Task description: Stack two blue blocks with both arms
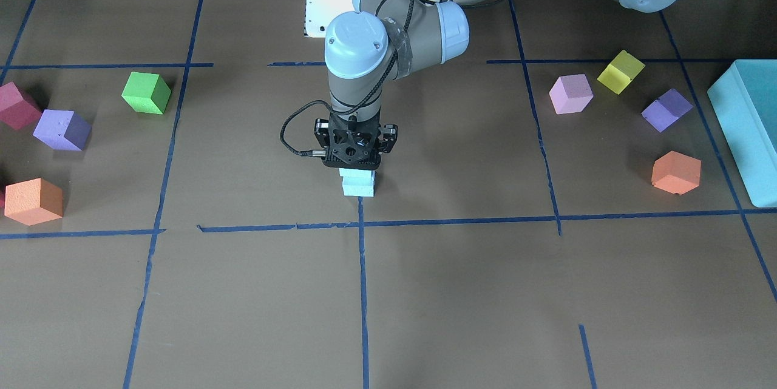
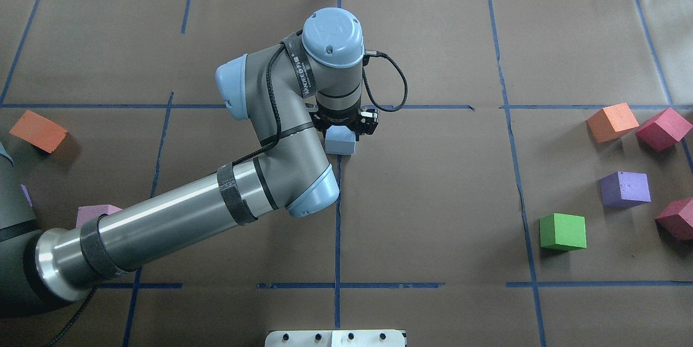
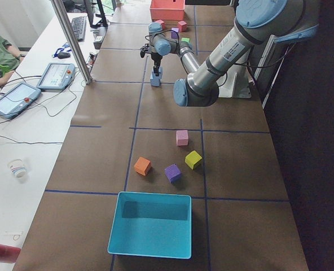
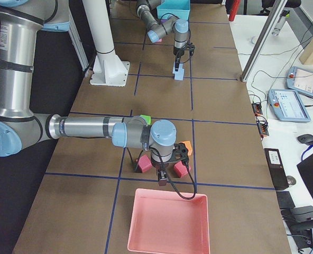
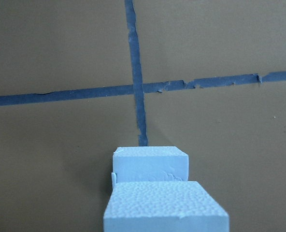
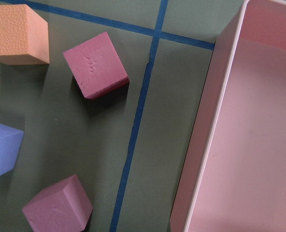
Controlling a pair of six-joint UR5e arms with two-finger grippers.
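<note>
Cubes of pale blue foam stand stacked at mid-table (image 1: 461, 292) in the front-facing view, the upper blue cube (image 1: 357, 174) on the lower blue cube (image 1: 359, 188). The left gripper (image 1: 355, 161) sits right on top, and I cannot tell whether it grips. Overhead, one blue face shows under that gripper. From the right end, the right gripper (image 4: 161, 182) hangs near two dark red foam cubes (image 4: 144, 164) beside a pink plastic tray (image 4: 167, 225); how far its fingers are parted cannot be told. The left wrist view shows both blue cubes by crossing blue tape lines (image 5: 135, 87).

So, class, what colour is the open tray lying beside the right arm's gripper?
Pink, plain all over. The tray shows best in the exterior right view.
</note>
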